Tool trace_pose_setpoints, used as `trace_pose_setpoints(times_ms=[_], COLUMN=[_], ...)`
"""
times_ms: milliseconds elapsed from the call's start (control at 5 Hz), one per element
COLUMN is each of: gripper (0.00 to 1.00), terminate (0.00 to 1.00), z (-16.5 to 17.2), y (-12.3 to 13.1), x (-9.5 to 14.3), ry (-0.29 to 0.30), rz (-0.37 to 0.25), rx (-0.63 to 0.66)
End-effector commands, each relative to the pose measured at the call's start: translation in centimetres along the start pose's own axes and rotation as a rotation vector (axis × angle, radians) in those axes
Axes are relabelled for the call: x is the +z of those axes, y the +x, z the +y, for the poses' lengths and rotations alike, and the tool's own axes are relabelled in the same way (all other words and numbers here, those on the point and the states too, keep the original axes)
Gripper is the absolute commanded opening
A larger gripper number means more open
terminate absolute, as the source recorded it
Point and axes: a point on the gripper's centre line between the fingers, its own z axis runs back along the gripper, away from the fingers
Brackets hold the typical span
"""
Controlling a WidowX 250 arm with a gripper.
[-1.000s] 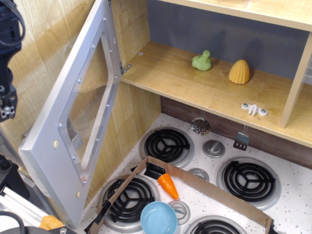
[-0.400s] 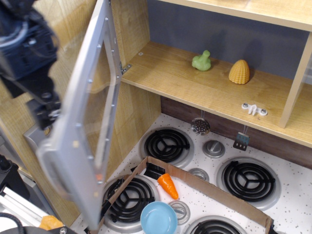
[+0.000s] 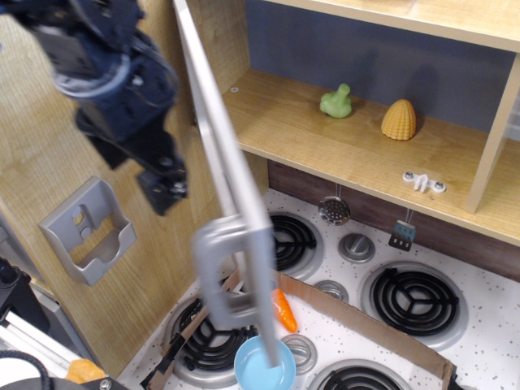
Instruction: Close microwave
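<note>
We reach in from the upper left with the dark arm angled downward, and the pincer [image 3: 166, 188] hangs at its lower tip, blurred and pointing down and to the right. We cannot tell how far its jaws stand apart, and nothing shows in its grip.

Just right of the pincer stands the door [image 3: 223, 171] of the microwave [image 3: 244, 114], seen almost edge-on as a thin silver-grey slab slanting from the top down toward the right. Its chunky grey loop handle [image 3: 218, 272] sits below and right of the pincer, not touching it. The door is swung partway across the wooden compartment.

Left and below the pincer, a small grey bracket [image 3: 88, 231] is fixed to the wooden side wall [image 3: 49, 130].

Farther right and below lies the speckled worktop [image 3: 487, 341] with black coil burners [image 3: 414, 296], a cardboard strip [image 3: 366, 321], an orange carrot [image 3: 281, 309] and a blue bowl [image 3: 262, 367]. Beyond, on the wooden shelf [image 3: 341, 146], sit a green toy [image 3: 336, 101] and a yellow corn-like piece [image 3: 399, 120].
</note>
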Motion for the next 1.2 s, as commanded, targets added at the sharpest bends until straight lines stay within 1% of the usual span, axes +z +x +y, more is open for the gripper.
trace_pose_setpoints(times_ms=[0, 200, 400, 600, 800, 1000], gripper=[1.00, 1.00, 1.00, 1.00, 1.00, 1.00], terminate=[0.00, 0.00, 0.00, 0.00, 0.00, 0.00], z=[-3.7, -5.5, -6.2, -7.0, -7.3, -7.7], y=[4.8, 7.3, 9.6, 11.1, 12.8, 13.7], x=[-1.2, -2.3, -2.9, -2.9, -2.6, -2.5], ry=[-0.043, -0.052, -0.069, -0.056, -0.059, -0.055], rz=[-0.080, -0.116, -0.148, -0.173, -0.202, -0.263], rx=[0.000, 0.002, -0.025, -0.037, -0.056, -0.042])
